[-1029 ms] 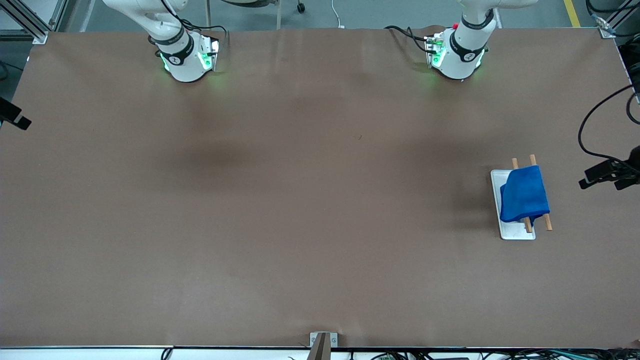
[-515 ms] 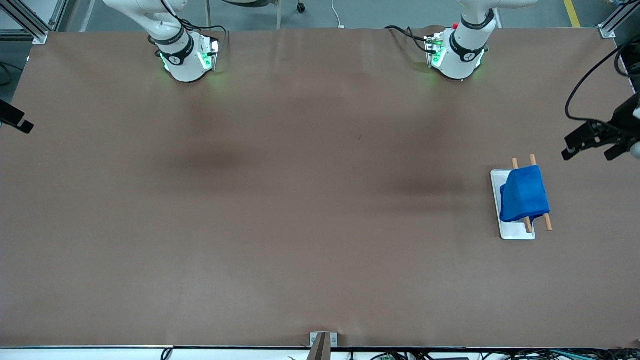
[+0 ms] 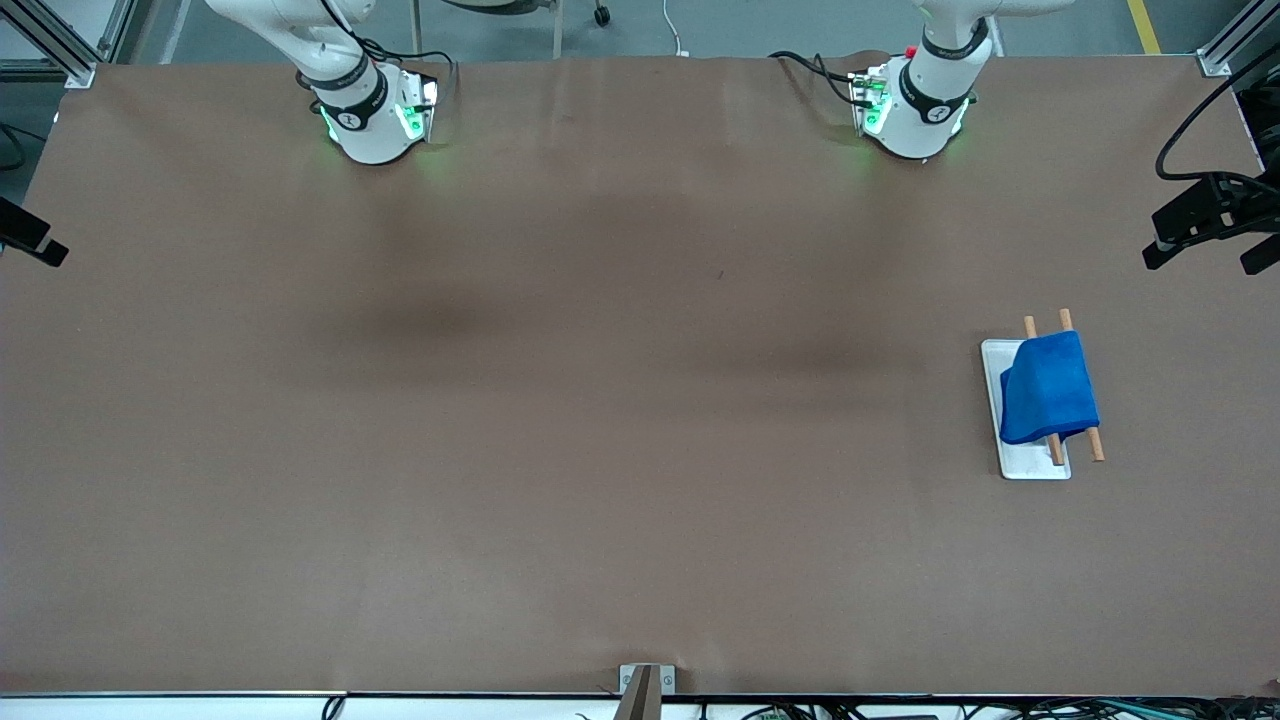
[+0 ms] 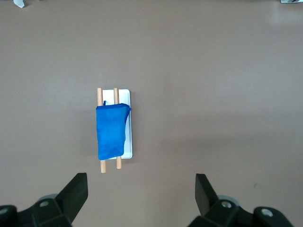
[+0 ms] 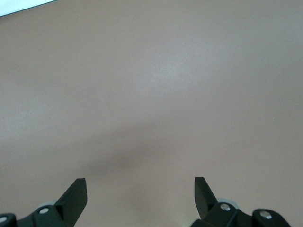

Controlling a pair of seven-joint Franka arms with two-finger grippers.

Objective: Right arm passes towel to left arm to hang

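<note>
Towel (image 3: 1048, 388) draped over rack (image 3: 1010, 462), well below open, empty left claw (image 4: 141, 189); open right claw (image 5: 140, 189) waits over bare surface (image 3: 600, 400), much farther off.

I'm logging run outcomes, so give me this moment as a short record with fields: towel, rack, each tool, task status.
towel: small bright blue cloth towel, draped over the rack
rack: two wooden dowels on a white rectangular base, toward the left arm's end of the table
left tool: open, high above the table, holding nothing
right tool: open, over bare table, holding nothing
status: towel appears hung
</note>
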